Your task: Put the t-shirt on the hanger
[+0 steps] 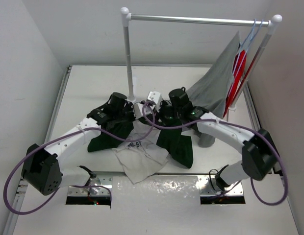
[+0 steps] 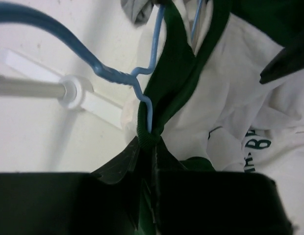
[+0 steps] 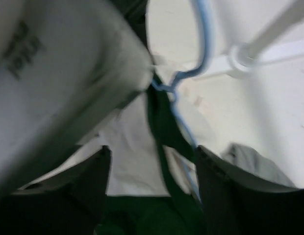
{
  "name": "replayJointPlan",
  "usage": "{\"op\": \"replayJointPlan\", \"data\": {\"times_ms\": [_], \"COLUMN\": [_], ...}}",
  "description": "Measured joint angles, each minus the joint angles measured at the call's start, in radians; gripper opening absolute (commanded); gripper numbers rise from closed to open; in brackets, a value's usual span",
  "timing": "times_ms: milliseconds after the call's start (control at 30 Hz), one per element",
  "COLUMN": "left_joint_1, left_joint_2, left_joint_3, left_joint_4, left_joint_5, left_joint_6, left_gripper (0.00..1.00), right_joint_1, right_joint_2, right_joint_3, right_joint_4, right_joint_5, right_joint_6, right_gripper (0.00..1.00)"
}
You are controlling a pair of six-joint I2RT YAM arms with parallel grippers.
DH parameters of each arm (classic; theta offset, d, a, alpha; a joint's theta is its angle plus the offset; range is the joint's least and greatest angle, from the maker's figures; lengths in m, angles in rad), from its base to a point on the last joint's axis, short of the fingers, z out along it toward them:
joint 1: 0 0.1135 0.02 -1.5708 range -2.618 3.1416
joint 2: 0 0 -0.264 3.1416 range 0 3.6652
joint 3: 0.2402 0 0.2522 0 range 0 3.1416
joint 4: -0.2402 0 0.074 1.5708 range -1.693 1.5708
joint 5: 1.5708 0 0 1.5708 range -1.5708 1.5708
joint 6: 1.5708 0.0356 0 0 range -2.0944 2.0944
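**Limp t-shirt, thin hanger: the collar rib is the place to hold**

The t-shirt (image 1: 142, 154) lies crumpled on the table (image 1: 93, 83) between the two arms, with the chest print up and the green sleeves out to both sides. The hanger (image 2: 115, 73) is at its neck. In the left wrist view one wire below the twisted stem goes down into the collar (image 2: 169, 73), and the hook is outside, over the table. I cannot tell how far the hanger's shoulders sit inside the cloth.

The left gripper (image 2: 147, 152) is clenched on the green collar rib, just beside the wire. The right gripper (image 3: 154, 161) stands open with its fingers wide apart. The collar band and the wire run between them and are not pinched.

I judge the cloth to be light and limp. It will sag, fold and slide with any pull, and it gives no support of its own. The collar rib is thicker and firmer, so it is the best place for a grip. The hanger looks thin, light and probably smooth, so it may turn or slip when cloth drags over it. It is best taken at the twisted stem under the hook.
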Motion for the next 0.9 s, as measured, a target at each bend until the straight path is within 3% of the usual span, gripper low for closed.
{"op": "replayJointPlan", "data": {"times_ms": [33, 167, 233, 300, 367, 400, 467, 500, 567, 600, 800, 900], "left_joint_1": [0.012, 0.039, 0.025, 0.021, 0.023, 0.023, 0.022, 0.022, 0.022, 0.022, 0.022, 0.021], "left_joint_2": [-0.006, -0.064, -0.123, -0.176, -0.215, -0.226, -0.233, -0.23, -0.224, -0.217, -0.193, -0.177], "left_joint_3": [-0.006, -0.048, -0.068, -0.072, -0.072, -0.072, -0.072, -0.073, -0.074, -0.074, -0.074, -0.066], "left_joint_4": [0.001, -0.005, -0.003, -0.003, -0.003, -0.003, -0.004, -0.003, -0.004, -0.004, -0.009, -0.029], "left_joint_5": [0.0, -0.003, 0.025, 0.039, 0.055, 0.066, 0.087, 0.091, 0.1, 0.106, 0.122, 0.126], "left_joint_6": [-0.007, -0.029, -0.027, -0.028, -0.024, -0.023, -0.021, -0.02, -0.014, -0.007, 0.02, 0.047], "left_gripper": [0.0, 0.0, 0.0, 0.0, 0.0, 0.0, 0.0, 0.0, 0.0, 0.0, 0.0, 0.0], "right_joint_1": [0.001, -0.018, -0.055, -0.095, -0.124, -0.135, -0.146, -0.146, -0.146, -0.145, -0.14, -0.14], "right_joint_2": [0.035, 0.126, 0.145, 0.144, 0.131, 0.123, 0.111, 0.109, 0.1, 0.088, -0.02, -0.071], "right_joint_3": [0.022, 0.066, 0.054, 0.012, -0.05, -0.077, -0.109, -0.111, -0.112, -0.113, -0.11, -0.09], "right_joint_4": [-0.01, 0.018, 0.057, 0.107, 0.164, 0.181, 0.206, 0.216, 0.239, 0.248, 0.182, 0.098], "right_joint_5": [-0.032, -0.141, -0.174, -0.201, -0.215, -0.217, -0.23, -0.238, -0.257, -0.268, -0.364, -0.389], "right_joint_6": [-0.012, -0.008, 0.035, 0.08, 0.105, 0.113, 0.128, 0.135, 0.152, 0.157, 0.124, 0.082], "right_gripper": [0.49, 0.24, 0.23, 0.32, 0.3, 0.13, 0.01, 0.0, 0.01, 0.16, 0.37, 0.56]}}
